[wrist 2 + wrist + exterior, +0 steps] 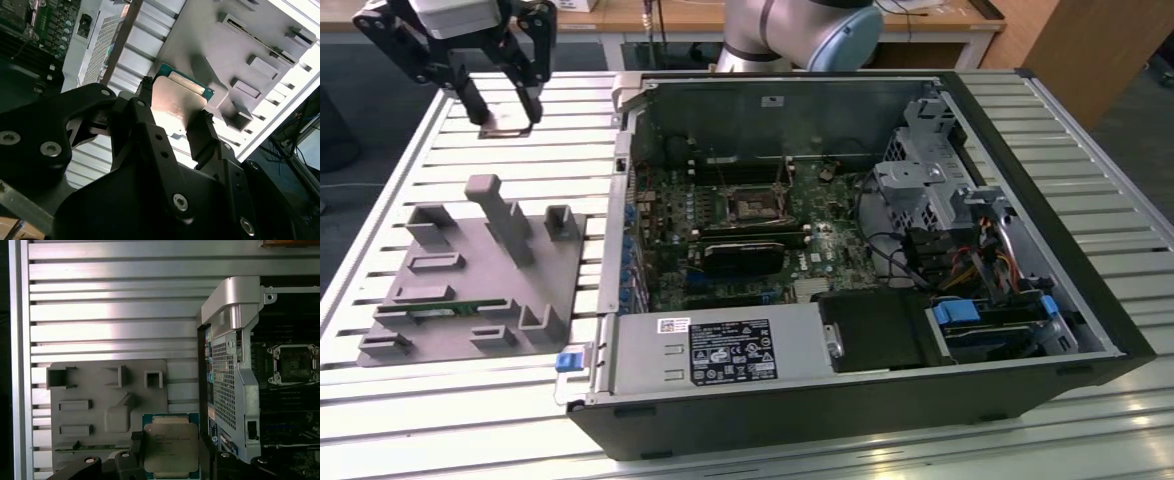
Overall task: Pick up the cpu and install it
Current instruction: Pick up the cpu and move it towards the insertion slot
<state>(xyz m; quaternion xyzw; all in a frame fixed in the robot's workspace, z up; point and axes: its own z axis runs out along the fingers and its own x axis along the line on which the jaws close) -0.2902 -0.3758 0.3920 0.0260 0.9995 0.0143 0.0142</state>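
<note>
The cpu point(507, 128) is a small flat square chip with a shiny metal top. It hangs above the slatted table at the exterior view's far left, with my gripper point(504, 112) shut on it. In both wrist views the black fingers point(145, 102) clamp two opposite edges of the cpu point(177, 100) point(171, 446), which floats over the grey fixture plate point(100, 405). The empty square cpu socket point(754, 203) point(295, 364) lies on the motherboard inside the open computer case point(854, 250), off to the exterior view's right of the gripper.
The grey fixture plate point(467, 270) with upright pegs and slots lies on the table at the exterior view's left, and a green memory stick point(440, 310) rests on it. The case's metal side wall point(624, 180) stands between plate and motherboard. The arm's base point(801, 35) is behind the case.
</note>
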